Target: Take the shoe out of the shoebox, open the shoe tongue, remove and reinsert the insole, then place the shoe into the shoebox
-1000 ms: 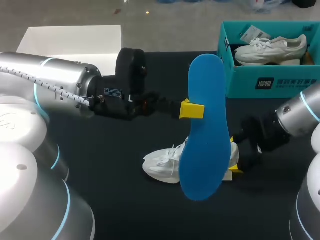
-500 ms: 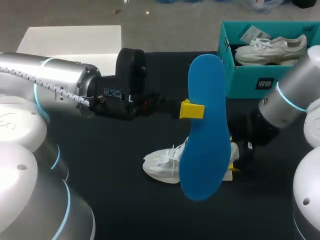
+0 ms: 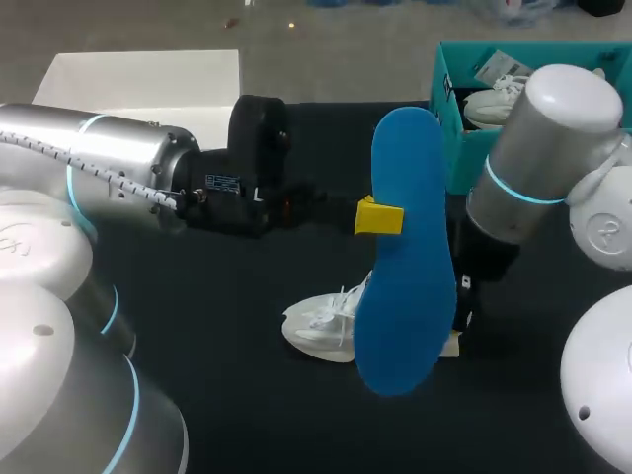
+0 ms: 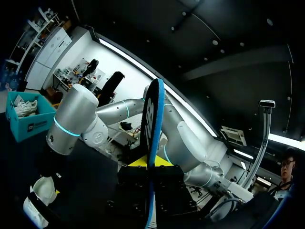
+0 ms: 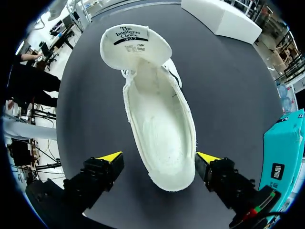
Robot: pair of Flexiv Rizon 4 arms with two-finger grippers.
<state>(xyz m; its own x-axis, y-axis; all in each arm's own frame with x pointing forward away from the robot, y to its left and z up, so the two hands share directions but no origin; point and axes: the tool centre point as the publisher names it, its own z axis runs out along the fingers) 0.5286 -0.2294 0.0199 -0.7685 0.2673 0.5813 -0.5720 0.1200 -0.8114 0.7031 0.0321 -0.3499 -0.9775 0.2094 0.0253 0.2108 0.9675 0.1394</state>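
My left gripper [image 3: 379, 216] is shut on a blue insole [image 3: 405, 257] and holds it upright in the air above the table. In the left wrist view the insole [image 4: 153, 119] stands edge-on between the fingers. Below it a white shoe [image 3: 321, 324] lies on the black table. From above, the right wrist view shows the shoe [image 5: 159, 129] empty inside, its tongue [image 5: 135, 45] folded back. My right gripper [image 5: 159, 157] is open, with a yellow tip on each side of the heel, neither pressing it. The right arm [image 3: 533, 158] stands over the shoe's heel end.
A teal shoebox [image 3: 464, 148] stands at the back right of the table and holds a second white shoe [image 3: 489, 99], partly hidden by my right arm. A white board [image 3: 138, 79] lies at the back left.
My right arm has swung up and inward over the shoe's heel and now covers part of the shoebox. The left arm and the insole have not moved.
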